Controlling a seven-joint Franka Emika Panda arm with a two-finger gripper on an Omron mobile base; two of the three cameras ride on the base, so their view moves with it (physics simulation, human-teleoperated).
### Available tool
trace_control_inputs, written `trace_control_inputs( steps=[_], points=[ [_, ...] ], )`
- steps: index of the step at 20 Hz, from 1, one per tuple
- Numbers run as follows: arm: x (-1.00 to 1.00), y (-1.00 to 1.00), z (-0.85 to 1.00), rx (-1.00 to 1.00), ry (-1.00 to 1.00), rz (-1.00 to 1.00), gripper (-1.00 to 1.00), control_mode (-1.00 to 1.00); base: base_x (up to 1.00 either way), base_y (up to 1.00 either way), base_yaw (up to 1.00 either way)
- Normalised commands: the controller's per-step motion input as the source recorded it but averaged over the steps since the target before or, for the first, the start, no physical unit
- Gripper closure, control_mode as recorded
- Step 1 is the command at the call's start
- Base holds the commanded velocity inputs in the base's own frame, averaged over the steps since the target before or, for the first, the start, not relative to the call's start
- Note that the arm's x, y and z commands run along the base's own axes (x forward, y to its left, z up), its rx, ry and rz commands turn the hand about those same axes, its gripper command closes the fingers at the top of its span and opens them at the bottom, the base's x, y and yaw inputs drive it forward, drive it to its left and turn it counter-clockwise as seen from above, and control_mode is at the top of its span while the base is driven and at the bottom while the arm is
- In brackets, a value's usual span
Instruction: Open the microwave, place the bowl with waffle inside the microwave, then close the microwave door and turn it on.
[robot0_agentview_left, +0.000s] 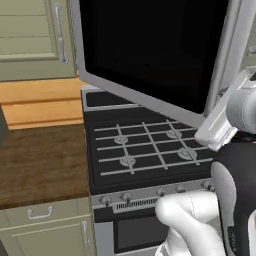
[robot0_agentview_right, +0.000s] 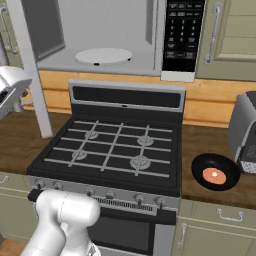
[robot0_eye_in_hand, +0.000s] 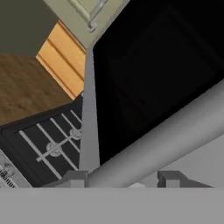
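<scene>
Inside, microwave (robot0_agentview_right: 100, 35) holds bare white turntable (robot0_agentview_right: 103, 55), door (robot0_agentview_left: 150, 50) swung wide, pincer (robot0_eye_in_hand: 124, 180) released astride handle (robot0_eye_in_hand: 175, 135).

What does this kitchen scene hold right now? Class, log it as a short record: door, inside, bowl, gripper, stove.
microwave door: swung open over the stove
microwave: cavity open, white turntable bare
bowl: black, on the wooden counter right of the stove, beside the coffee machine
gripper: jaws apart, either side of the door's bar handle
stove: burners bare
</scene>
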Motion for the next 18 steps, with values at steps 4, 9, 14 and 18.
trace_control_inputs(
  steps=[4,9,14,18],
  points=[
    [-1.00,0.63,0.00,-0.27,-0.01,0.03,-1.00,-1.00,0.00,0.00,0.00],
    [-1.00,-0.67,0.00,0.09,-0.17,0.15,-1.00,-1.00,0.00,0.00,0.00],
    [-1.00,-1.00,0.09,0.22,-0.10,0.07,-1.00,-1.00,0.00,0.00,0.00],
    [-0.60,-0.74,0.07,0.14,0.02,0.19,-1.00,-1.00,0.00,0.00,0.00]
  ],
)
